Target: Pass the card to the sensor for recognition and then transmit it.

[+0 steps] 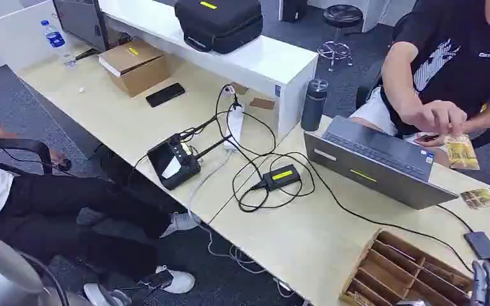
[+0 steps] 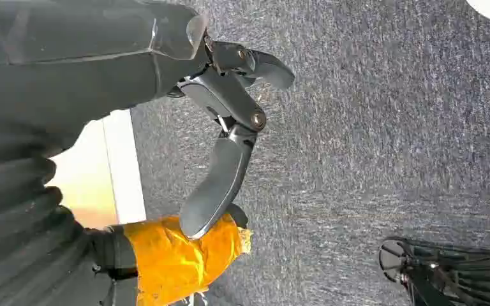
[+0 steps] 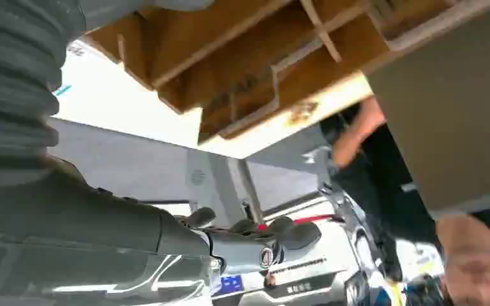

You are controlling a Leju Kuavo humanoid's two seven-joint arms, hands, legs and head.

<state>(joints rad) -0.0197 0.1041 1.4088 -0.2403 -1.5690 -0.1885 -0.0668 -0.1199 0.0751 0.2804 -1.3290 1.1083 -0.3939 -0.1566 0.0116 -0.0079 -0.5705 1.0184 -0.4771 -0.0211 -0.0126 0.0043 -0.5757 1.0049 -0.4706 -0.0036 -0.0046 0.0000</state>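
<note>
Left hand (image 2: 226, 121): I see the thumb (image 2: 214, 188) stretched out and the dark fingers spread loosely, with nothing between them. One finger is wrapped in orange tape (image 2: 178, 258). The hand hangs over grey carpet (image 2: 370, 146).

Right hand (image 1: 489, 285): in the head view its dark fingers stand at the lower right corner, just beside the wooden tray (image 1: 400, 264). In the right wrist view the fingers lie extended and close together, gripping nothing, with the tray's compartments just past them.

Sensor (image 1: 482, 244): a small dark flat box on the table (image 1: 306, 236), near the right hand and just beyond the tray's far corner. A black cable runs from it toward the laptop (image 1: 373, 162).

Card (image 1: 480, 198): a golden piece lying flat on the table between the laptop and the sensor, apart from both robot hands. A similar golden piece (image 1: 462, 152) hangs from the hand of a person (image 1: 435, 117) seated behind the laptop.

Farther out: a black bottle (image 1: 313, 104) beside the laptop and a screen controller (image 1: 174, 160) among looped cables.
</note>
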